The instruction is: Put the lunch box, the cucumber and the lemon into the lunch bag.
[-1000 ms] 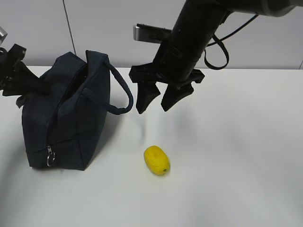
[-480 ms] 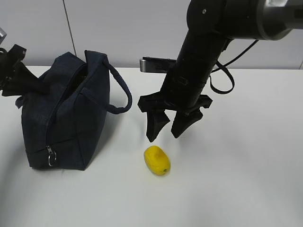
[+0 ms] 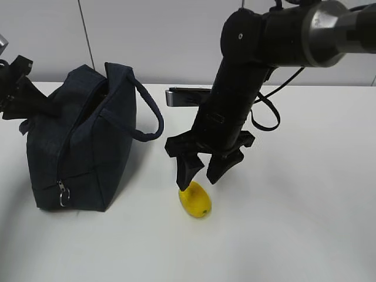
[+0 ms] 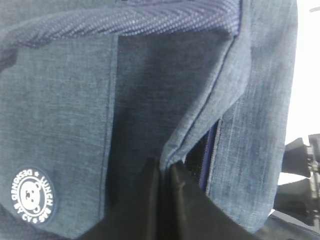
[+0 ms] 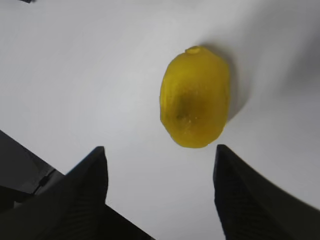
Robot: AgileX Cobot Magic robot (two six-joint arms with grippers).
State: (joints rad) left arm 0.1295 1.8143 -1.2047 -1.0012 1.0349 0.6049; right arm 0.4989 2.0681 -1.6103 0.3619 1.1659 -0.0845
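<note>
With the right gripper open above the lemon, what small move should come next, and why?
Probably lower the right gripper a little further, then close. Its jaws are open and the small yellow oval lemon lies free on the white table, ahead of the fingertips rather than between them.

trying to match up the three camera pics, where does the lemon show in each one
Exterior view: the lemon lies on the white table, low centre, right of the lunch bag, just under the right gripper.
Left wrist view: not in it; only bag fabric shows.
Right wrist view: upper centre-right, beyond the open jaws.
Shared landmark: the right gripper's dark jaws, seen in the exterior and right wrist views.
</note>
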